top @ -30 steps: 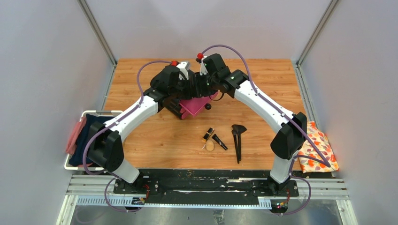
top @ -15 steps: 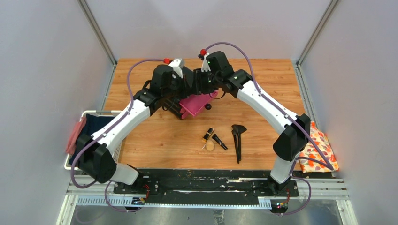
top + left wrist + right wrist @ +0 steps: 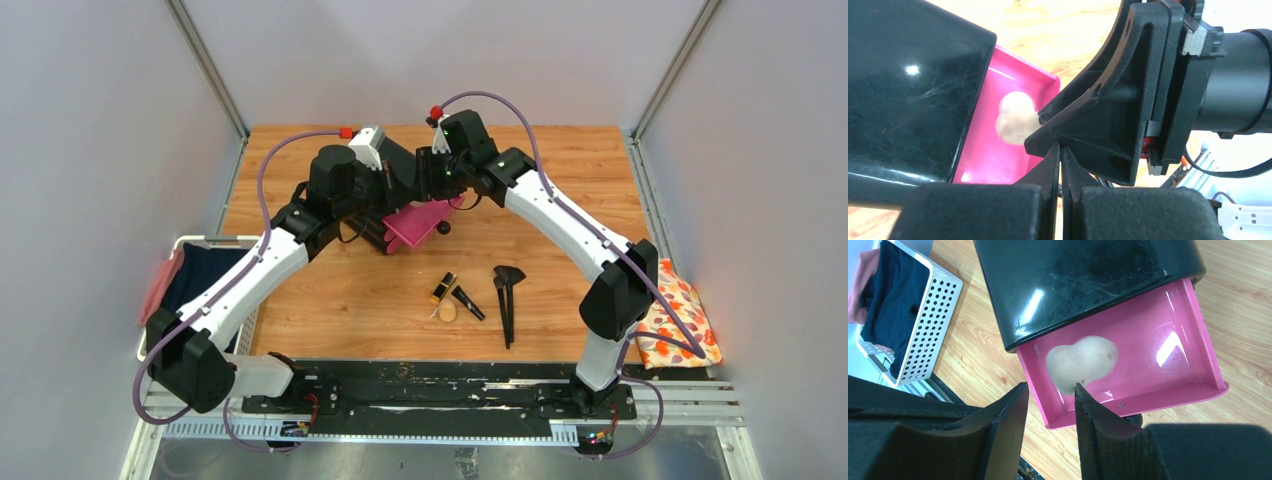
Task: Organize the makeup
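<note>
One beige sponge lies in the open pink drawer of the black box; it also shows in the left wrist view. My right gripper is open and empty above the back part of the drawer. My left gripper is shut and empty beside the box, close to the right wrist. On the table in front lie a second sponge, a black-and-gold case, a short black tube and black brushes.
A white perforated basket with dark cloth stands at the table's left edge. An orange floral cloth lies at the right edge. Both wrists crowd together over the black box.
My left arm has swung its elbow out to the left and its gripper has shifted slightly back along the box. My right gripper has barely moved.
</note>
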### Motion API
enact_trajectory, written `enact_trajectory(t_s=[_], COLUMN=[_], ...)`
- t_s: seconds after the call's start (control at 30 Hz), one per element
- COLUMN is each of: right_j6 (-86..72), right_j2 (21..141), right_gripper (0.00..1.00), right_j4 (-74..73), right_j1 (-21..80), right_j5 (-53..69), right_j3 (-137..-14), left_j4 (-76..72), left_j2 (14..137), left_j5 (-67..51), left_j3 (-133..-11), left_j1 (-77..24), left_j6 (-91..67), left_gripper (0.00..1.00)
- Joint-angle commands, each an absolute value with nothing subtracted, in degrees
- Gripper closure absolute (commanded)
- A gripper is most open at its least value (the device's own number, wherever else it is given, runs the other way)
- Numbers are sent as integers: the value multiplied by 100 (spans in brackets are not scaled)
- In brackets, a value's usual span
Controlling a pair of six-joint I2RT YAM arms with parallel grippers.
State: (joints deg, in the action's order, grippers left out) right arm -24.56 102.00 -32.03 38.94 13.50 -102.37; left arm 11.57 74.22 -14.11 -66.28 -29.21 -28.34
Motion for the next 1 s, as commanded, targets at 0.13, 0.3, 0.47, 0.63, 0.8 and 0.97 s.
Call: enact_trajectory(t_s=[0.13, 0.3, 0.47, 0.63, 0.8, 0.97], right_j6=[-2729, -2814, -2849, -2826, -2839, -2853], right_j2=[10135, 9904, 9478, 9230, 8982, 8819], right_gripper=[57, 57, 58, 58, 58, 58], right_j4=[-2950, -2861, -2752, -2751, -2706, -2620], right_j1=[3885, 3889, 3889, 3886, 3888, 3889], right_j5=[1743, 1901, 1892, 1901, 1968, 2021], right_j3=[-9988, -9762, -9394, -9116, -8872, -8753], left_j4=[528, 516, 573, 901, 1048, 911], left_j2=[7468, 7521, 7487, 7569, 7715, 8069], left_j5=[-1896, -1853, -1696, -1500, -1317, -1521], left_j3=[-6353, -6368, -6462, -6902, -7181, -7241], left_j1=[-3032, -3032, -3032, -3030, -3032, -3032], left_j6=[-3096, -3073, -3004, -2859, -2753, -2825], left_gripper=[100, 100, 100, 100, 100, 100])
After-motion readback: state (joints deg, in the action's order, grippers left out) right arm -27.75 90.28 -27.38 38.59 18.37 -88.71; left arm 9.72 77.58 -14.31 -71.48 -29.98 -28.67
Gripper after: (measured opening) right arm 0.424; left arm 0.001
